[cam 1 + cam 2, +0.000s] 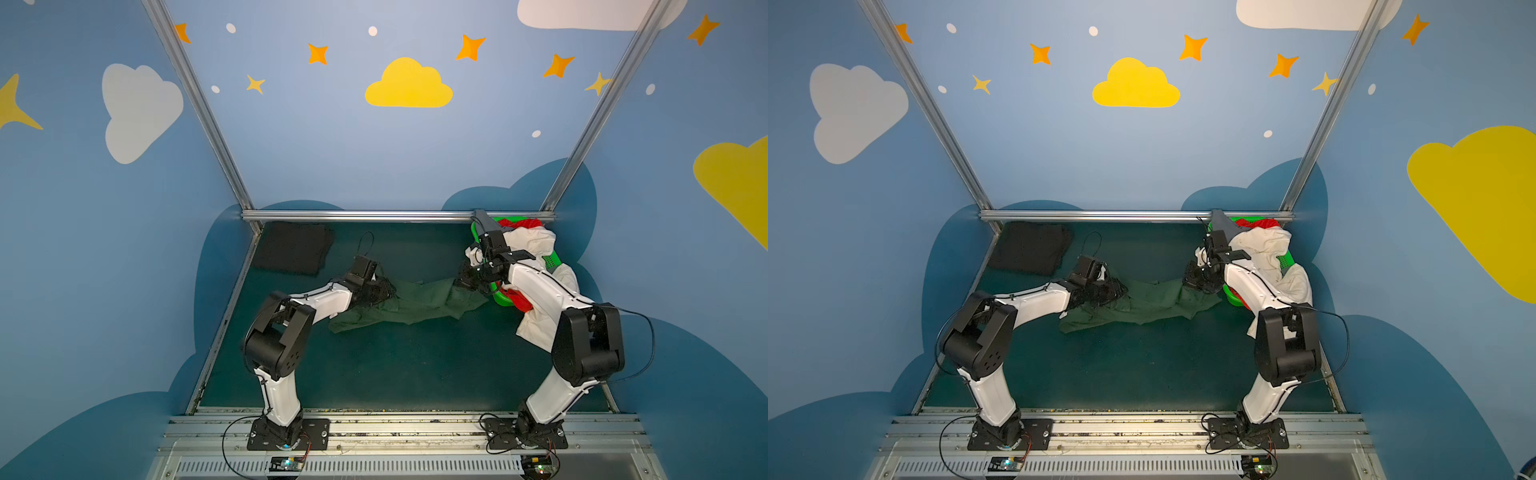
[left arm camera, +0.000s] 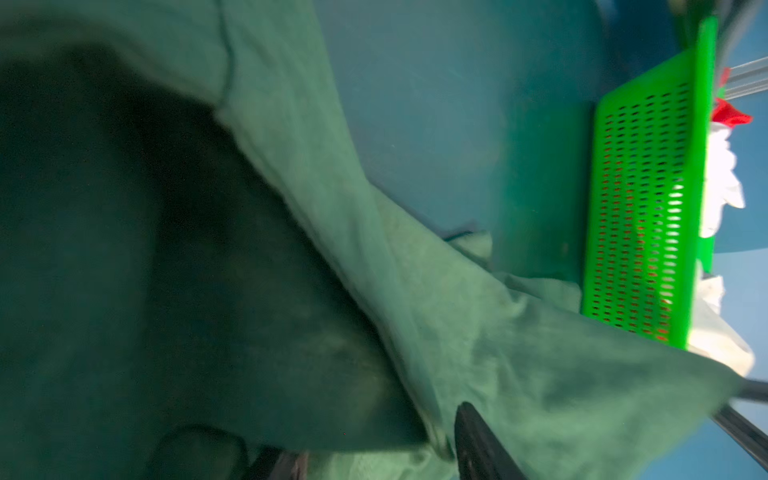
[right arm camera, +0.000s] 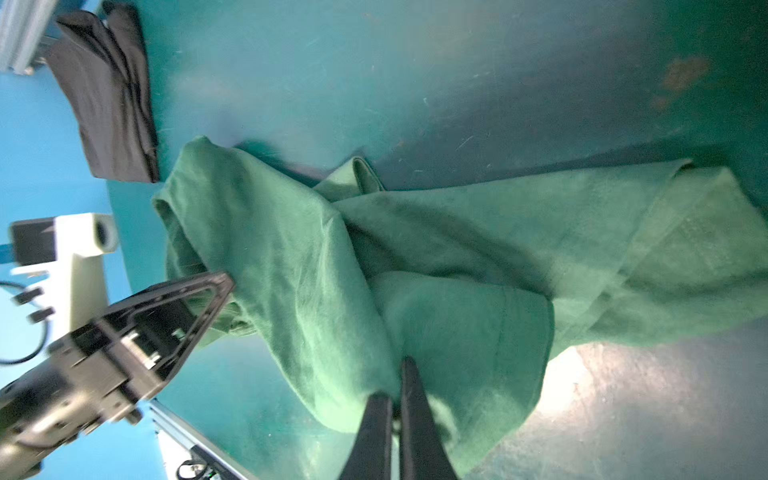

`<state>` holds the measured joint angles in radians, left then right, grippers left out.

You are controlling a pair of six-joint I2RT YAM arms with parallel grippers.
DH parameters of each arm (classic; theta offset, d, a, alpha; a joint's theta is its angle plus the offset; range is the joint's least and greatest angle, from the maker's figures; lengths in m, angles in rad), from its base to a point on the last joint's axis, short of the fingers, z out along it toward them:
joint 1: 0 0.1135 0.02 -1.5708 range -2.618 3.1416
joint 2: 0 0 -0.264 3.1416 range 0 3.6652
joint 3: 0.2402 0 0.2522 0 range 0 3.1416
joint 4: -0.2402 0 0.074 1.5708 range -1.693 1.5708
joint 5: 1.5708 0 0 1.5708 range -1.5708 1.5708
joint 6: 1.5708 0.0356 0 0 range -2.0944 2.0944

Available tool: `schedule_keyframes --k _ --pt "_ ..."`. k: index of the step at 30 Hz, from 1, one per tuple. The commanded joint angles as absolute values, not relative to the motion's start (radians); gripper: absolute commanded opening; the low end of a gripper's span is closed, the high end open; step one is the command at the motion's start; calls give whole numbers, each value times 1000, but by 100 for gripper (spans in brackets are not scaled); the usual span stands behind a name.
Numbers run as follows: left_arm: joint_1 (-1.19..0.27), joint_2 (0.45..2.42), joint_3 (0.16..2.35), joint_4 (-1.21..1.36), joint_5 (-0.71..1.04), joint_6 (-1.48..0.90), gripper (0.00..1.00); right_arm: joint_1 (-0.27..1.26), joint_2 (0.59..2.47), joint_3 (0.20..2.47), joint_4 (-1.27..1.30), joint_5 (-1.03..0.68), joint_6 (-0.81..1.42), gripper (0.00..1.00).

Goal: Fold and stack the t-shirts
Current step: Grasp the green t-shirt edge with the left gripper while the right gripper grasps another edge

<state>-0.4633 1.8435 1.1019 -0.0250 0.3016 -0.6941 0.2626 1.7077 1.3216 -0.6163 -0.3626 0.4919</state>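
Folded black t-shirt (image 1: 293, 247): far-left corner of the table (image 1: 374, 365). My left gripper (image 1: 384, 291) meets the left end of the dark green t-shirt (image 1: 415, 307); whether it grips, I cannot tell. My right gripper (image 3: 397, 399) is clamped on the right end, beside the green mesh basket (image 1: 503, 300).

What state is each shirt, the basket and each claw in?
dark green t-shirt: unfolded, crumpled on table.
black t-shirt: folded, lying flat.
basket: overfilled.
cream-white t-shirt: unfolded, spilling over basket.
red t-shirt: bunched in basket.
right gripper: shut on dark green t-shirt.
left gripper: at that shirt, grip unclear.
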Motion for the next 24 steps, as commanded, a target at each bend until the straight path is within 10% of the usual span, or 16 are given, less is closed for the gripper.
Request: schedule_keyframes --k 1,10,16,24 --pt "-466 1869 1136 -81 251 -694 55 252 1667 1307 -591 -385 502 0" --pt "-465 1959 1223 -158 219 -675 49 248 1666 1293 -570 -408 512 0" --pt "-463 1964 1264 -193 218 -664 6 242 1658 1282 -570 -391 510 0" --pt "-460 1853 1268 -273 161 -616 4 232 1648 1280 -581 -368 512 0"
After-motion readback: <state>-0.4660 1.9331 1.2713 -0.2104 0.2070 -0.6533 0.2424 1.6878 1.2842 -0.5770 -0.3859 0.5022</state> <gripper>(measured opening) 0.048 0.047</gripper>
